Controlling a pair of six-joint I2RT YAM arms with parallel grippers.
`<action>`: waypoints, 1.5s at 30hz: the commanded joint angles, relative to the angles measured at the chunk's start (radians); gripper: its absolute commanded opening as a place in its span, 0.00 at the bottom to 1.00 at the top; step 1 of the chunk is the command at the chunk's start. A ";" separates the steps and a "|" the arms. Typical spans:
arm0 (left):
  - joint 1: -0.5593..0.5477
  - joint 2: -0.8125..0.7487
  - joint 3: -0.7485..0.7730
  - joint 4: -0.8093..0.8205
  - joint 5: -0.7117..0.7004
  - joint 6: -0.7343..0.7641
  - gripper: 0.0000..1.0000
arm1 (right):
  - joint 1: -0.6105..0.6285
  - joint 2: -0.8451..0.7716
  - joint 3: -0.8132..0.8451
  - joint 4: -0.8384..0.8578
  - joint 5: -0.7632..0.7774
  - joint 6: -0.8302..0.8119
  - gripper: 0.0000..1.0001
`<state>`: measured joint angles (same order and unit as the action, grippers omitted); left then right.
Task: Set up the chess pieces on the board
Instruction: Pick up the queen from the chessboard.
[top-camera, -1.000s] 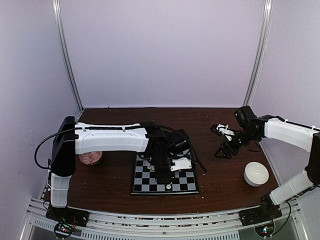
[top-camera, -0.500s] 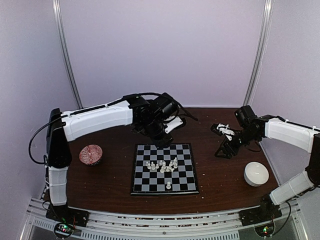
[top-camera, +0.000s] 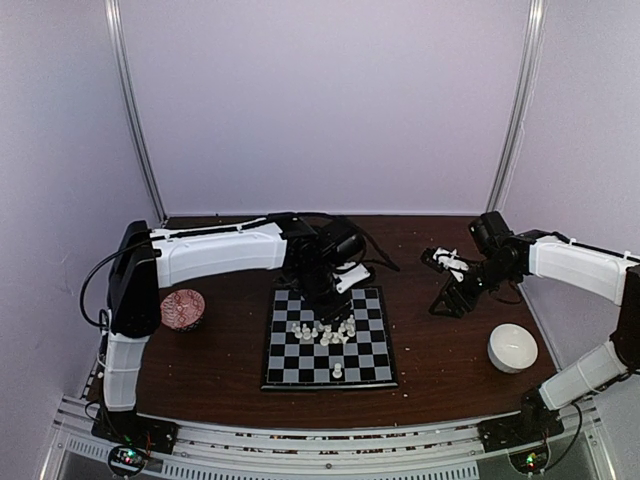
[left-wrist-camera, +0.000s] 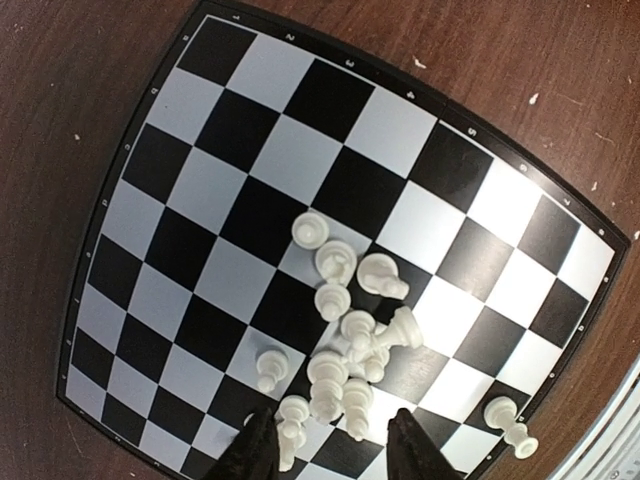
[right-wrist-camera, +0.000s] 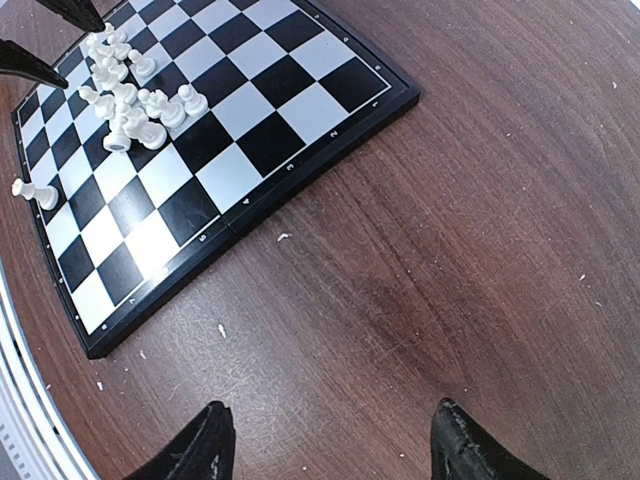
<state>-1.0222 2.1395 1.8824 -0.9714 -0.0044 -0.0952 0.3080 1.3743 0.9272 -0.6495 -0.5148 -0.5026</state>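
The board (top-camera: 372, 362) lies flat at the table's middle. A heap of tiny white chess pieces (top-camera: 322, 331) sits near its centre, some upright and some toppled. One lone piece (top-camera: 338, 371) stands near the front edge. My left gripper (top-camera: 325, 305) hangs open over the board's far half. In the left wrist view its fingertips (left-wrist-camera: 257, 455) straddle the near end of the heap (left-wrist-camera: 345, 370) on the board (left-wrist-camera: 230, 130), holding nothing. My right gripper (top-camera: 447, 300) is open and empty over bare table right of the board. Its wrist view shows the board (right-wrist-camera: 300, 95) and the heap (right-wrist-camera: 125, 100).
A red patterned bowl (top-camera: 182, 308) sits left of the board. A white bowl (top-camera: 513, 347) sits at the right front. Pale crumbs dot the brown table (right-wrist-camera: 450, 250). The lone piece also shows in the wrist views (left-wrist-camera: 510, 427) (right-wrist-camera: 30, 190).
The left arm rose from low over the board, swung back beyond its far edge, then returned above the heap of pieces. The right arm has not moved.
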 joint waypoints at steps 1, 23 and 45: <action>0.000 0.029 -0.006 -0.015 -0.027 -0.016 0.36 | 0.004 0.009 0.026 -0.012 0.013 -0.013 0.67; -0.001 0.079 -0.016 -0.031 -0.035 -0.001 0.20 | 0.005 0.030 0.036 -0.025 0.003 -0.017 0.64; 0.001 0.062 0.010 -0.048 -0.069 0.006 0.01 | 0.005 0.033 0.038 -0.028 0.004 -0.019 0.63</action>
<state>-1.0222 2.2234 1.8713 -0.9985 -0.0490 -0.0990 0.3080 1.3975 0.9428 -0.6662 -0.5152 -0.5175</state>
